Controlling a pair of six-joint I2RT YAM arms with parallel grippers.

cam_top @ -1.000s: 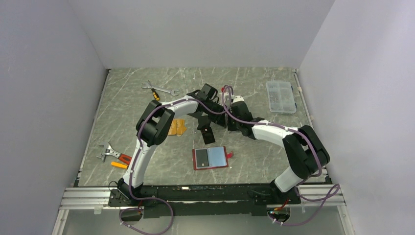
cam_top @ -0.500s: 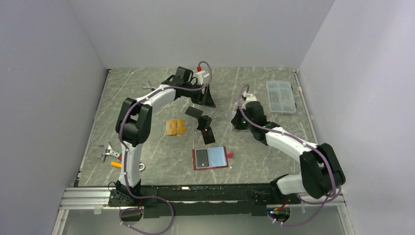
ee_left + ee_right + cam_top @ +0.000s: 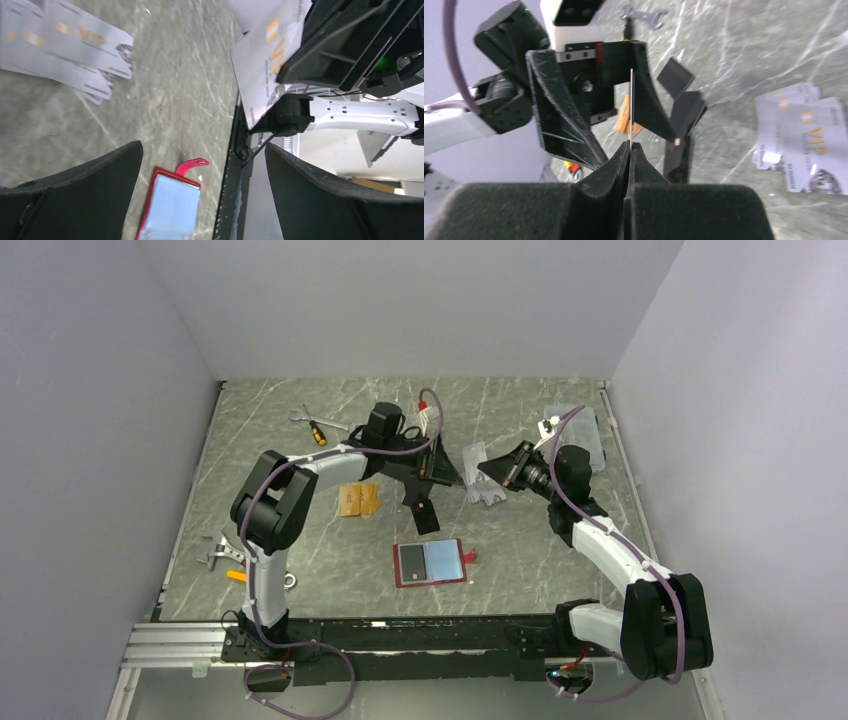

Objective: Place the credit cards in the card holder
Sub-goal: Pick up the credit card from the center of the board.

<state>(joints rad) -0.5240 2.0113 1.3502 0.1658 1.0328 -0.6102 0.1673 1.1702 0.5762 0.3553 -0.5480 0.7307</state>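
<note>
You're clenching the right gripper (image 3: 630, 145) on a silver card (image 3: 631, 107) edge-up above the counter (image 3: 300, 540), facing the released, empty left gripper (image 3: 202, 150), probably handing over, the holder (image 3: 430, 563) lying open front-middle, next needing the card angled into a sleeve (image 3: 445, 560).

Left tool (image 3: 447, 468) and right tool (image 3: 500, 469) face each other close, mid-bench. A silver card (image 3: 260, 75) pinched upright in the right tool blocks the gap in front of the left tool's wide-spread jaws. Below: silver cards (image 3: 488, 492), black cards (image 3: 424, 508), orange cards (image 3: 359, 499) crowd that strip. Left arm bars the back-left. Card holder (image 3: 430, 563) lies unfolded with bare bench (image 3: 340, 560) around it, free from above. Clear box (image 3: 593, 440) sits behind the right wrist.
</note>
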